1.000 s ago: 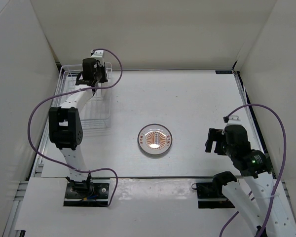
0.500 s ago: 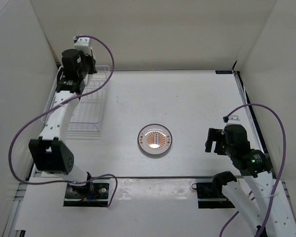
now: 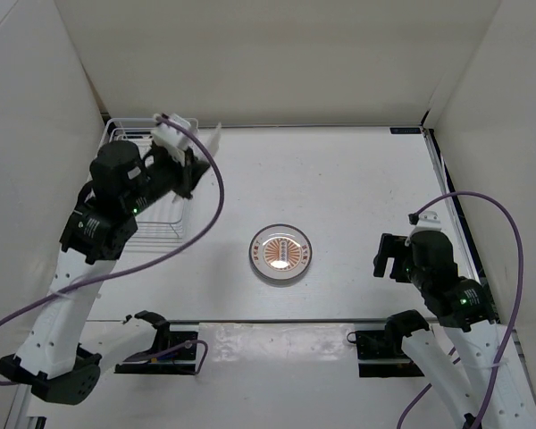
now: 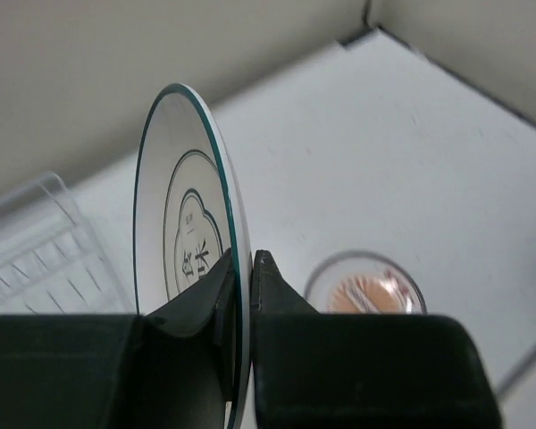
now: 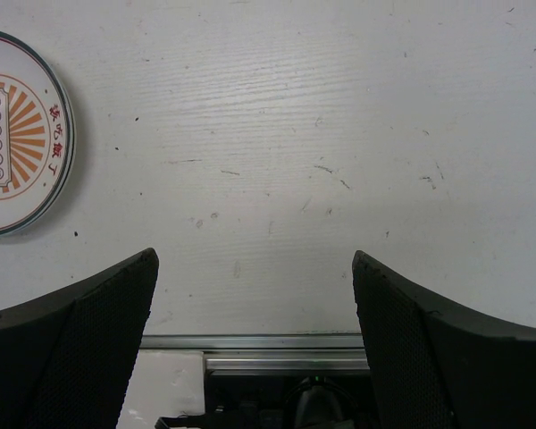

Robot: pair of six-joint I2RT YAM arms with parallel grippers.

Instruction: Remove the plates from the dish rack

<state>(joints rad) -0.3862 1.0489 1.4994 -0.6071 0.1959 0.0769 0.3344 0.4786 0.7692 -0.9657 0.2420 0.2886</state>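
White desk, pale walls all round.

Top view: dish rack sat in the far-left corner. Left jaws held a pale plate by the rack's right side. Sunburst plate lay flat mid-desk.

Left wrist: left jaws pinched the pale plate's rim, plate upright, edge-on.

Right wrist: right jaws spread wide, empty, over bare desk.

The left arm rises from its base and bends toward the far left, the left gripper clamped on the rim of a plate held edge-up, while the right arm sits folded low at the near right, the right gripper spread wide and facing down.
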